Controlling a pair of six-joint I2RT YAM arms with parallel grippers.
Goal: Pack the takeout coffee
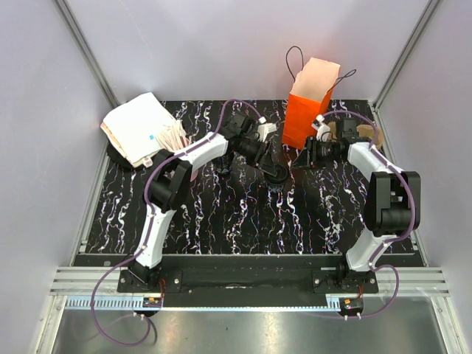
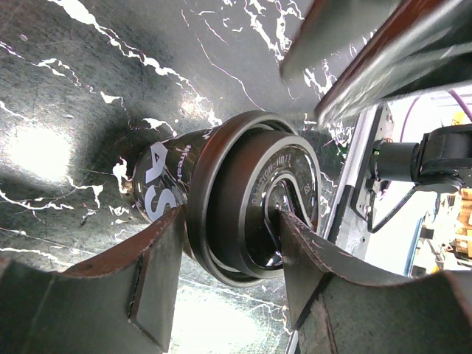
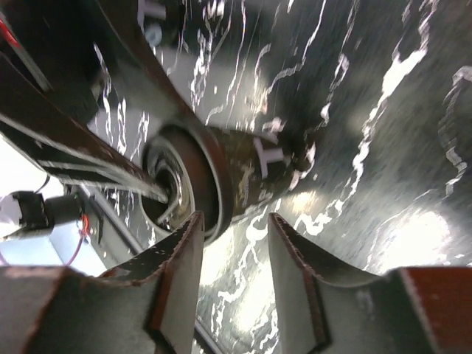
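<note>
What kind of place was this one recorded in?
Probably a lab robot cell staged as a coffee-packing station: plain grey walls with an aluminium frame, a black marbled table, and props such as the orange paper bag and the lidded takeout coffee.

Black marbled bench [image 1: 221, 214]: orange bag [image 1: 302, 125] at the back, right of centre, white paper stack [image 1: 136, 129] far left, takeout coffee [image 1: 276, 175] standing mid-bench.
</note>
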